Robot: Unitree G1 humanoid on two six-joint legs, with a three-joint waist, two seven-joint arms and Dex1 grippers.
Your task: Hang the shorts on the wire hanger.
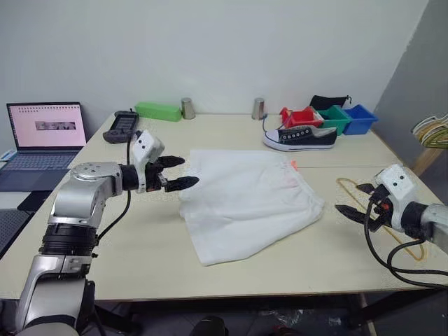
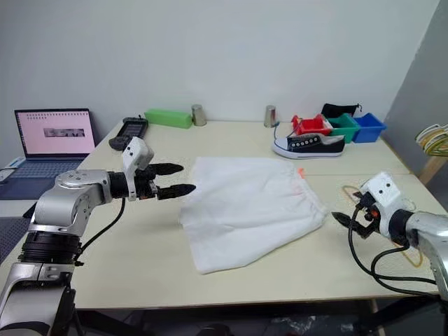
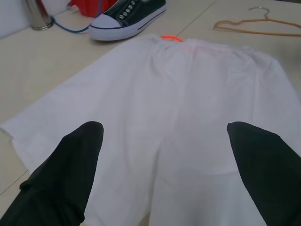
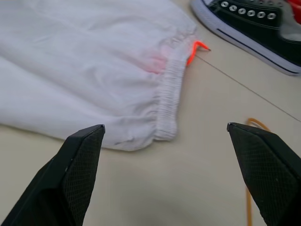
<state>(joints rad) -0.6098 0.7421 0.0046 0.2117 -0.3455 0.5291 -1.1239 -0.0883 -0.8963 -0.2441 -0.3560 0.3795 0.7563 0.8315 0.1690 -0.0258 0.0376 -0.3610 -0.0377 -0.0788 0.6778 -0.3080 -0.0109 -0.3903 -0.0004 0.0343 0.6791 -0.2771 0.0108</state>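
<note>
Left eye view: shorts [image 1: 245, 199] flat on bench [image 1: 140, 259], both hands [image 1: 175, 173] [image 1: 358, 201] apart, empty. Risk: right hand snags wire hanger [image 1: 381, 217] underneath, or pinches single fabric layer.

Beige table [image 1: 231, 269] against white wall [image 1: 224, 49]

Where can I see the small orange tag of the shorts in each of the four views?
Left eye view: orange tag at the shorts' far right edge.
Right eye view: same edge, near the sneaker.
Left wrist view: top centre.
Right wrist view: upper right.
Shared landmark: the sneaker.
</note>
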